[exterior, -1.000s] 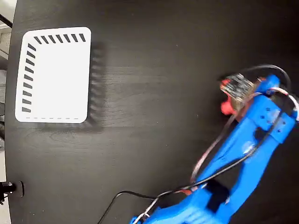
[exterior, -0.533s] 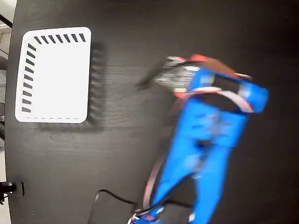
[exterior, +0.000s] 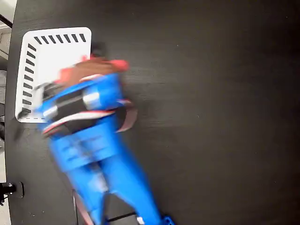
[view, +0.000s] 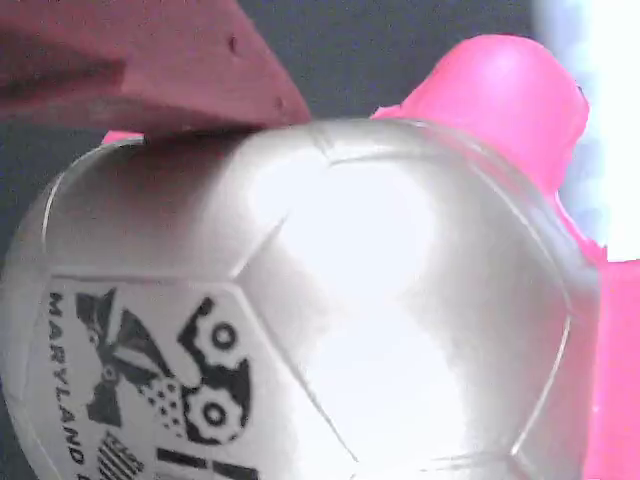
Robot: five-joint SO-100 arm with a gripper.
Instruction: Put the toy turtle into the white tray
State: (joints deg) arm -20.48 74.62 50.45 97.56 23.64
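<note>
Now that the gripper point(exterior: 86, 70), clamped on the toy turtle point(view: 330, 300), has swung from the right over the white tray point(exterior: 51, 47), only releasing remains.

Dark wood-grain table point(exterior: 211, 117)

A dark wood-grain table point(exterior: 211, 117) bears a small black fitting point(exterior: 9, 189) at its edge.
</note>
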